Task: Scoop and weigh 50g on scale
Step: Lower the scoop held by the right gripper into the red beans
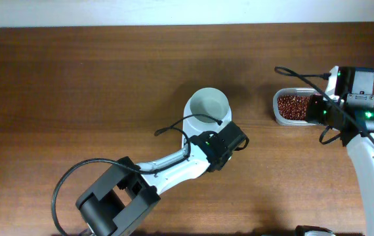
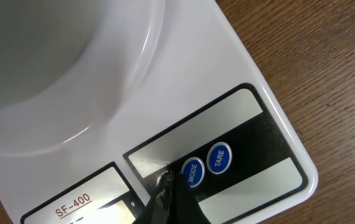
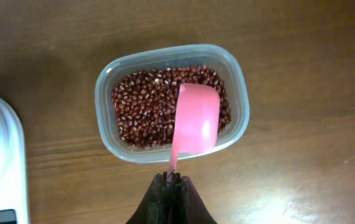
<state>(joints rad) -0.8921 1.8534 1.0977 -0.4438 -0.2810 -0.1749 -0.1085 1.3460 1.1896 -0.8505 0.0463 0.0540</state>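
Pink scoop (image 3: 197, 118) over beans (image 3: 143, 106) in clear tub (image 3: 106, 124), handle clamped in right end effector (image 3: 171, 186). Closed, empty left end effector (image 2: 168, 199), tip beside MODE button (image 2: 193, 172) on scale (image 2: 252, 93).

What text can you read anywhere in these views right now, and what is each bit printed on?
"SF-400": underlined, on the scale, on its pale front panel.
"MODE": blue button on the scale.
"TARE": second blue button, beside it.
Display: cut off at the frame edge, nothing readable.
Pink scoop and clear bean tub: no text visible.
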